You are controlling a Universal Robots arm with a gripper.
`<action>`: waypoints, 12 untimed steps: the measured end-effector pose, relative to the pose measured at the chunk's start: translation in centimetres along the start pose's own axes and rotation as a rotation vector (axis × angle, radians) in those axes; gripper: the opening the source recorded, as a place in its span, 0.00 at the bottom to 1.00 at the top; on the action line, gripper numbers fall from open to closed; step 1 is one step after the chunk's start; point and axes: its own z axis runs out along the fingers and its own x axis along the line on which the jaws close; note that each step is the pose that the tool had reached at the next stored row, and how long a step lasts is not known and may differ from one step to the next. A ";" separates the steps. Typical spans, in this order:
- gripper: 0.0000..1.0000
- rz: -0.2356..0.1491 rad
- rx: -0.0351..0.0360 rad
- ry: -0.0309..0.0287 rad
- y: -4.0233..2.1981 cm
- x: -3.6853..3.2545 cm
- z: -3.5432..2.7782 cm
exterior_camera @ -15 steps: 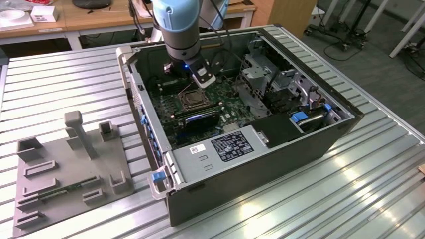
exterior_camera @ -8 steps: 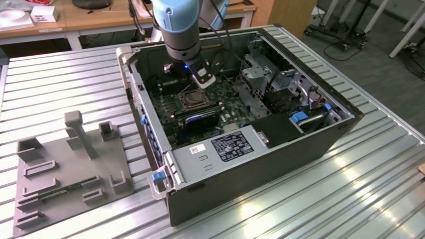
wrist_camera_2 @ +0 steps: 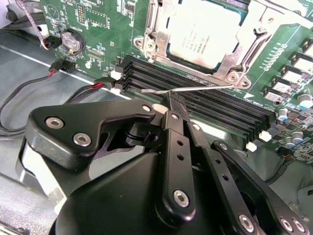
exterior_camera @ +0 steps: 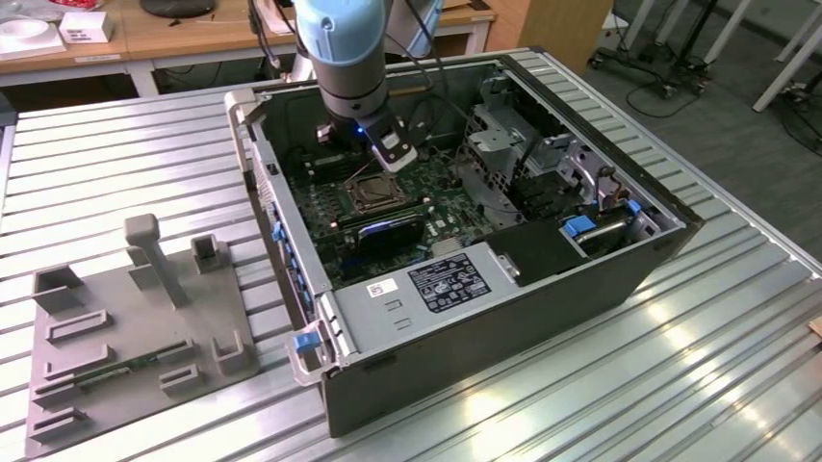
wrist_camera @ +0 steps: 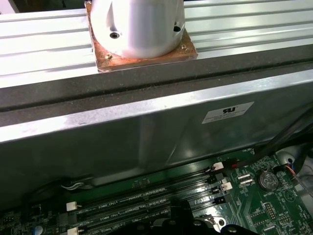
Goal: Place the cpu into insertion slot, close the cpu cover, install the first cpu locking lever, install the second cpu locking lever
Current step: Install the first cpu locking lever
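- The ribbed aluminium table (exterior_camera: 129, 154) carries the open dark-grey computer case (exterior_camera: 514, 327), and my arm reaches down into it in the exterior view.
- Inside lies the green motherboard (wrist_camera_2: 98, 22). In the second wrist view its long black memory slots (wrist_camera_2: 210, 107) run between the claw and the socket.
- The black-fingered gripper (wrist_camera_2: 171, 104) has its fingers drawn together with no gap I can make out, tips right at the wire lever. I cannot tell whether the wire is nipped or merely touched.
- The square silver-rimmed insertion slot (exterior_camera: 372, 192) lies just beyond the memory slots from the claw.
- The thin silver cpu cover (wrist_camera_2: 247, 46) looks folded flat round the chip, so I judge seating and covering done.
- The pale square cpu (wrist_camera_2: 203, 29) sits in that window, near the claw but apart from it.
- The thin silver wire cpu locking lever (wrist_camera_2: 205, 88) crosses above the memory slots and looks raised, so I judge a lever step is in hand. It calls for pressing the wire down and under its hook without slipping off.
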 end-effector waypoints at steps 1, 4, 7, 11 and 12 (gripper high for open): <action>0.11 0.000 0.0000 0.0000 -0.01 0.00 0.02; 0.11 0.000 0.0002 0.0001 -0.02 -0.01 0.05; 0.11 0.000 0.0002 0.0000 -0.02 -0.03 0.07; 0.11 0.000 0.0001 0.0000 -0.02 -0.03 0.08; 0.11 0.000 0.0004 0.0008 -0.02 -0.04 0.08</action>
